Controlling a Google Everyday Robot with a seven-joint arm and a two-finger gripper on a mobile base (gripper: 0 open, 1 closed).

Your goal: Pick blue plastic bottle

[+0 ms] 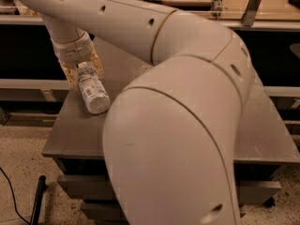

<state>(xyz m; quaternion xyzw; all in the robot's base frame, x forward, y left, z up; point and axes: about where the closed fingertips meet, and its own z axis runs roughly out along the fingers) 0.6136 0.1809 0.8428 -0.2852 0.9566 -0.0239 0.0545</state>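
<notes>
The blue plastic bottle (pixel 92 91) is a small clear bottle with a pale printed label. It lies tilted on the grey table (pixel 70 130) near its left side, base towards the camera. My gripper (pixel 83 70) reaches down from the upper left. Its tan fingers (pixel 71 76) sit on both sides of the bottle's cap end. The cap shows between them. My large white arm covers the middle of the view.
The table's left edge (pixel 51 135) and front edge are close to the bottle. A dark shelf and a light rail (pixel 28 84) run behind the table. A black cable and post (pixel 37 196) lie on the speckled floor at lower left.
</notes>
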